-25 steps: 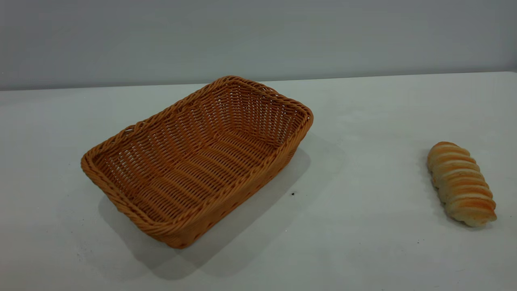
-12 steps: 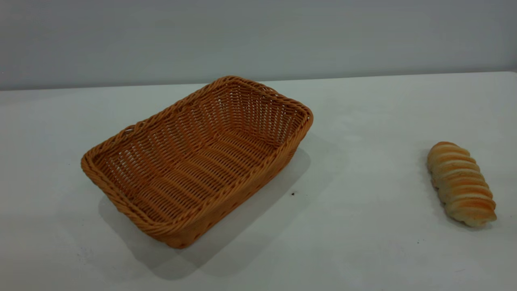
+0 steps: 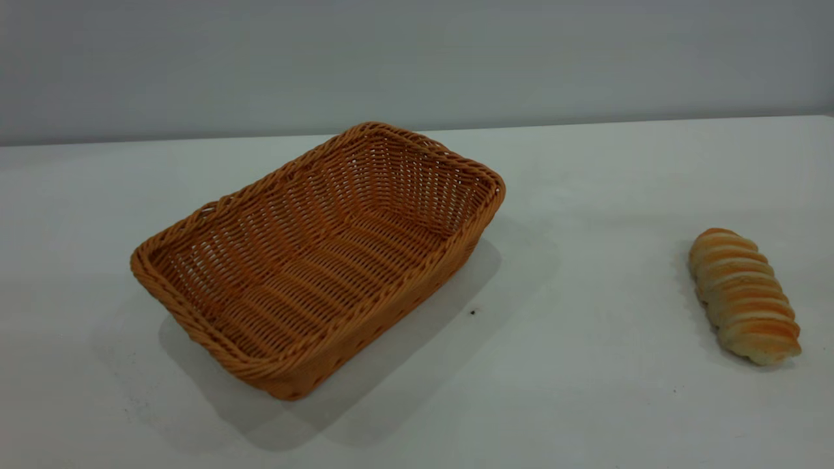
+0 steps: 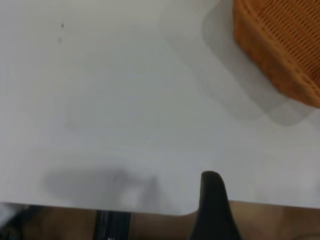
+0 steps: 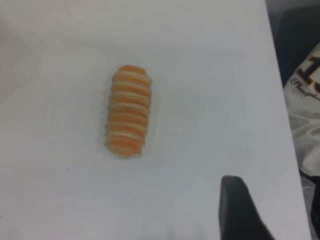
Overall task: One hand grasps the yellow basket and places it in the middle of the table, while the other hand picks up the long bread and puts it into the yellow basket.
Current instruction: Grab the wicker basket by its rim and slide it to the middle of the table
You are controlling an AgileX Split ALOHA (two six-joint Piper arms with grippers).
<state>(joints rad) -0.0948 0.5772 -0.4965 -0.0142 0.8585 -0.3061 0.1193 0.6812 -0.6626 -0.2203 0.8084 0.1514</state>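
Note:
The yellow basket (image 3: 326, 260), a large woven orange-tan tray, sits empty on the white table (image 3: 586, 365), left of centre and turned at an angle. One of its corners shows in the left wrist view (image 4: 285, 50). The long bread (image 3: 743, 296), a ridged golden loaf, lies on the table at the far right, well apart from the basket. The right wrist view looks down on it (image 5: 128, 118). Neither gripper appears in the exterior view. A dark part of my left gripper (image 4: 212, 210) hangs over the table's edge, far from the basket. A dark part of my right gripper (image 5: 240, 210) stands off from the bread.
A small dark speck (image 3: 472, 312) marks the table just right of the basket. A grey wall (image 3: 417, 58) runs behind the far edge. In the right wrist view, the table edge passes near printed white cloth (image 5: 305, 100).
Basket and bread have not moved. A faint shadow has spread over the table left of the basket.

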